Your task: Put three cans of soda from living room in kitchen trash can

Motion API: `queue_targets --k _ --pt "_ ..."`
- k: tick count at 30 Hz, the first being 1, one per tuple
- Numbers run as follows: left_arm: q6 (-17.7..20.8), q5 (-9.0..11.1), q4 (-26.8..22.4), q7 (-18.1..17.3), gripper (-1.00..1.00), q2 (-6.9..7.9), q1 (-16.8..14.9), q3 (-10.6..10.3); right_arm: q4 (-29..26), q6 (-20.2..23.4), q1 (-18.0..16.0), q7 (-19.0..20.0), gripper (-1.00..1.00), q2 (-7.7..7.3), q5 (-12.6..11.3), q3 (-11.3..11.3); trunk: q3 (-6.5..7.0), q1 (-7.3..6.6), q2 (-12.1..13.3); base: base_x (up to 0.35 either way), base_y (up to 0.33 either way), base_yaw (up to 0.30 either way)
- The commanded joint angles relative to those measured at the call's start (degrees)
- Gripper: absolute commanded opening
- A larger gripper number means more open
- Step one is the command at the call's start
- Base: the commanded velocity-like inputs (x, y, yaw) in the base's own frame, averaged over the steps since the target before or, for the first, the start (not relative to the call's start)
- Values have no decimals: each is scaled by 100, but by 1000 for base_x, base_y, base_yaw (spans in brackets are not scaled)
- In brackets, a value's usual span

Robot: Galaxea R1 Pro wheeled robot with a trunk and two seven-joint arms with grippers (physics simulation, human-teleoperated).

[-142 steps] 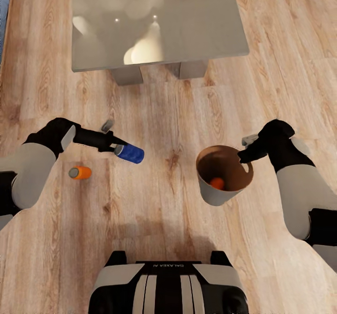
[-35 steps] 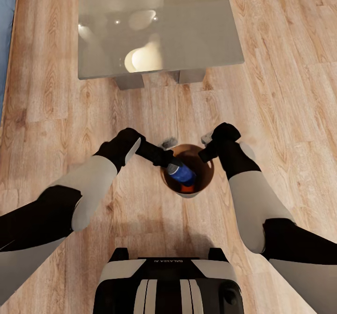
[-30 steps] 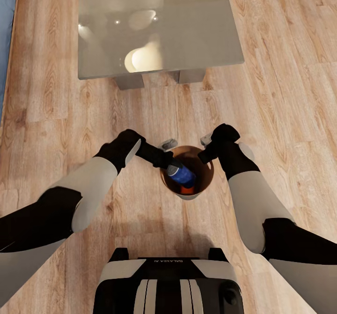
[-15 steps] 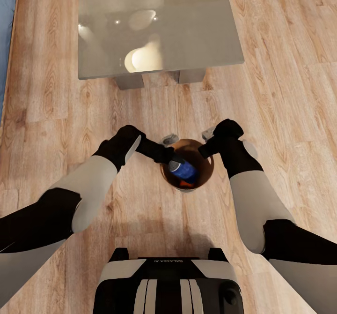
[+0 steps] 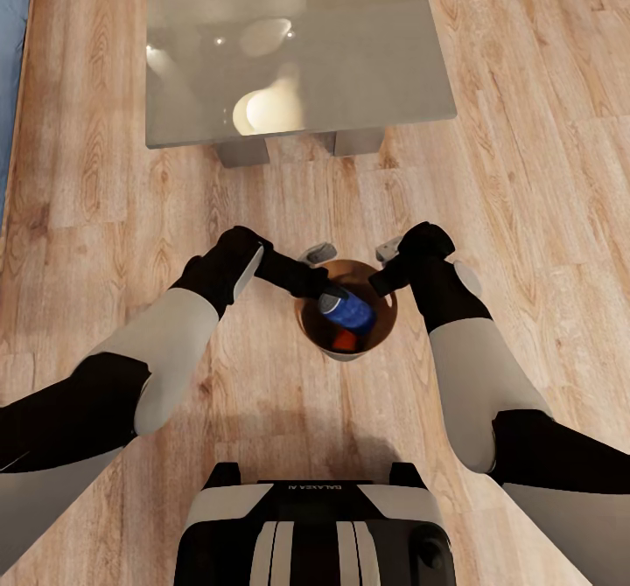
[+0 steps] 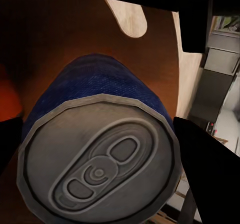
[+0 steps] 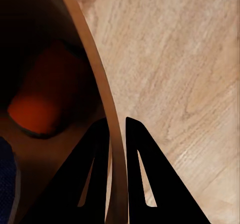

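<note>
- Left claw (image 5: 325, 293) grips the dark blue soda can (image 5: 348, 310), fingers clamped on its sides; can is tilted, grey top toward the left arm, body down inside the trash can (image 5: 308, 338).
- Left wrist view: blue can's grey top with pull-tab (image 6: 100, 159) faces the camera, brown inner wall of the bucket behind it, one oval handle cut-out (image 6: 129, 19) near the rim.
- Right claw (image 5: 381, 282) is closed on the trash can's rim; in the right wrist view its two dark fingers (image 7: 95, 174) straddle the thin wall (image 7: 105, 103), one inside, one outside.
- Orange soda can (image 5: 346, 340) lies at the bottom of the bucket, partly hidden under the blue one; also seen in the right wrist view (image 7: 47, 101).
- Trash can sits between the two arms, above the wood floor (image 5: 525, 175); cannot tell whether it touches the floor.
- Glass-topped coffee table (image 5: 367, 52) is farther ahead, well apart from the bucket; blue sofa edge (image 5: 10, 61) at far left.
</note>
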Motion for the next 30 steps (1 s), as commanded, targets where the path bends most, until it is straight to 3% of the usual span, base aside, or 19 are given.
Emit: queue_targets --k 1,11,15,18,30 --pt "0 1 -2 -4 -100 0 1 0 2 76 0 29 -100 2 -116 -2 0 0 0 0 0 0" --pt "0 -5 -1 13 -100 0 50 -21 -9 76 0 29 -100 31 -119 19 0 0 0 0 0 0" --pt "0 -7 1 46 -100 0 144 -282 -69 76 -1 29 -100 42 -119 30 0 0 0 0 0 0" --pt "0 -7 1 58 -100 0 186 -363 -84 76 -1 29 -100 43 -120 32 0 0 0 0 0 0" --pt "0 -7 2 86 -100 0 266 -469 -103 76 0 36 -100 43 -120 33 0 0 0 0 0 0"
